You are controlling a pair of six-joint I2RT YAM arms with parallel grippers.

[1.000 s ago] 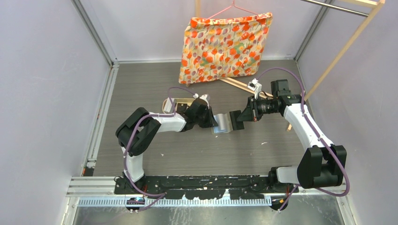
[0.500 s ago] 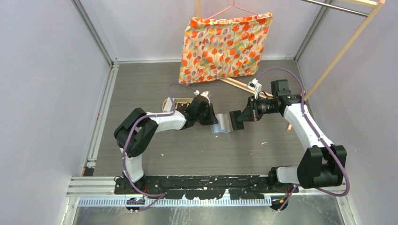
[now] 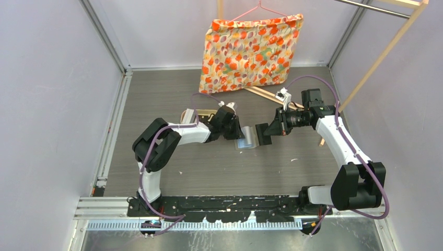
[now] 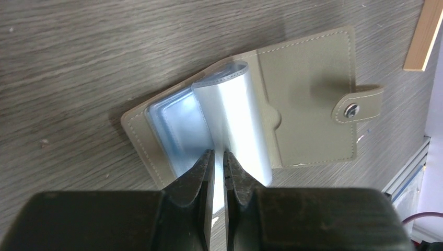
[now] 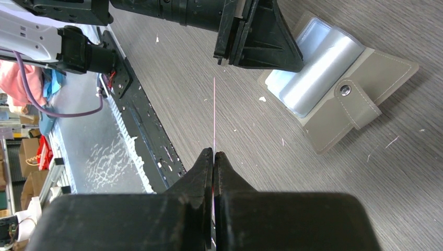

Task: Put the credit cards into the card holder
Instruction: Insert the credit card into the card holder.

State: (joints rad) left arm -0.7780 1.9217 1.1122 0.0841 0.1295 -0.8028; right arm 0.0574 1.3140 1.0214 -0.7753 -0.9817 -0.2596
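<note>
Counter (image 3: 209,167): nothing on it has shifted in the last sec.

L arm (image 3: 172,137): the only mover. Elbow swung a bit and the wrist crept slightly far/right, toward the holder.

R arm (image 3: 339,141): same pose as a sec ago, reaching in from the right.

Holder (image 4: 308,115): mid-counter, btwn the two end effectors, same spot as before. It lies open w/ grey covers down on the counter. Snap tab (image 4: 360,102) is on the side toward the R arm.

Pocket leaf (image 4: 237,115): one clear sleeve arches up off the stack, pale blue pockets showing under it on the L side.

L end effector (image 4: 218,154): clenched almost fully, w/ nothing pinched btwn its fingers.

R end effector (image 5: 213,152): clenched on a card (image 5: 214,115), seen edge-on as a thin line. It is clear of the holder, not touching it.

Meaning, as I read it: the L arm's small move looks like a tweak to lift or spread the leaf and open a pocket mouth. That would be prep for the R to slide the card in. Card not in yet. Can't tell if any pocket is already filled.
</note>
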